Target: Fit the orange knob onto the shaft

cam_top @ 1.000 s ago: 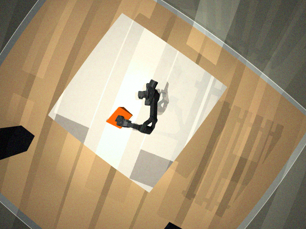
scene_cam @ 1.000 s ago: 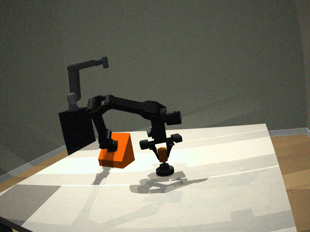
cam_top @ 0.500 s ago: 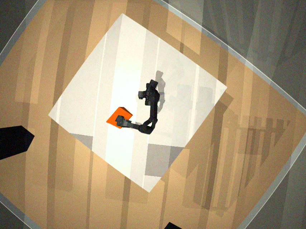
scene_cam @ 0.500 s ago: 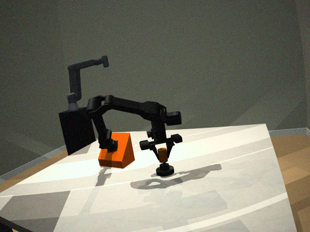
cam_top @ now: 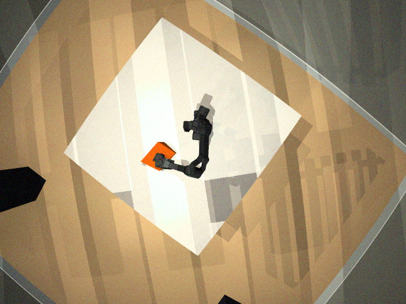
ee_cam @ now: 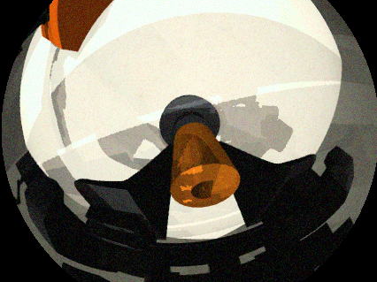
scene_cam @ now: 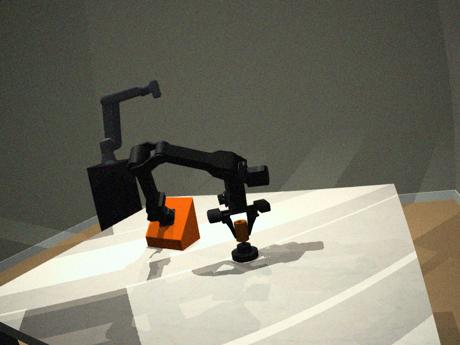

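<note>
Top view: arm (cam_top: 204, 145) (scene_cam: 188, 157) runs from an orange block (cam_top: 159, 153) (scene_cam: 180, 222) (ee_cam: 81, 17), bends at the elbow, and reaches out over the pale table (cam_top: 101, 131) (scene_cam: 345, 283) (ee_cam: 199, 55). Its far end hides what the hand has; knob and pedestal not made out from here.

Exterior view: hand (scene_cam: 241, 227) (ee_cam: 196, 147) points down, fingers closed on the orange knob (scene_cam: 241, 231) (ee_cam: 205, 187), one finger to either side. Knob upright, or nearly so, its top end just beneath the hand's body. Round black pedestal (scene_cam: 244, 254) (ee_cam: 189, 105) directly below, on the table; knob's bottom end sits above the pedestal's wide base, not down on it. Cannot tell how the shaft meets the hole. Arm arches from the block, forearm sloping gently down to the wrist. Dark second arm on a black stand (scene_cam: 115, 195) behind.

Wrist view: knob's near end shows its dark hole, unseen from above. Far end overlaps the pedestal. Flat-side alignment cannot be told.
</note>
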Action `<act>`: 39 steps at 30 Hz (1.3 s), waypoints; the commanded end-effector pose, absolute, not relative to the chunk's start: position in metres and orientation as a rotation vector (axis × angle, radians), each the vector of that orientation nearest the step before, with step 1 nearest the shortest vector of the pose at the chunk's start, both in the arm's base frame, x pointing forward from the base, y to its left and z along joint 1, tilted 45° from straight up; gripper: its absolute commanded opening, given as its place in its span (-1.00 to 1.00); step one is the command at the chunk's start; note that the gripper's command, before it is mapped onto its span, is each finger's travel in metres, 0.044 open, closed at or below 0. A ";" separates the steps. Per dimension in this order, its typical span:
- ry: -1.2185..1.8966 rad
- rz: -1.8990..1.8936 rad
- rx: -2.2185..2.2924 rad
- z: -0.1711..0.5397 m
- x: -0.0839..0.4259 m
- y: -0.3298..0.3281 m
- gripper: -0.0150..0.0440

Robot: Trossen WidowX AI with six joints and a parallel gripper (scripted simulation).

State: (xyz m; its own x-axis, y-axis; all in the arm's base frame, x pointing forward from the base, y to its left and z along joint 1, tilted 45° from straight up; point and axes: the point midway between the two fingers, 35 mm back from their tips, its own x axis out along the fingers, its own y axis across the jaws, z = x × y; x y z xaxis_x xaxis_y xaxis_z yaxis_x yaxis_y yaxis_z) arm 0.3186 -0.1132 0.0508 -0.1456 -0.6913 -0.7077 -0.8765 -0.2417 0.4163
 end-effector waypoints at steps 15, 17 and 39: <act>1.714 1.574 -2.010 0.052 0.319 -0.112 -0.49; 1.714 1.574 -2.010 0.051 0.319 -0.112 -0.49; 1.714 1.574 -2.010 0.051 0.319 -0.114 -0.49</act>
State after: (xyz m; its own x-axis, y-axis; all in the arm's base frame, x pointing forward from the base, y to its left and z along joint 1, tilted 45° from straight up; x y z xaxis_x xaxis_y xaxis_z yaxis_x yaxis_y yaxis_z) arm 0.3189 -0.1130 0.0510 -0.1458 -0.6914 -0.7076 -0.7621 -0.3776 0.5259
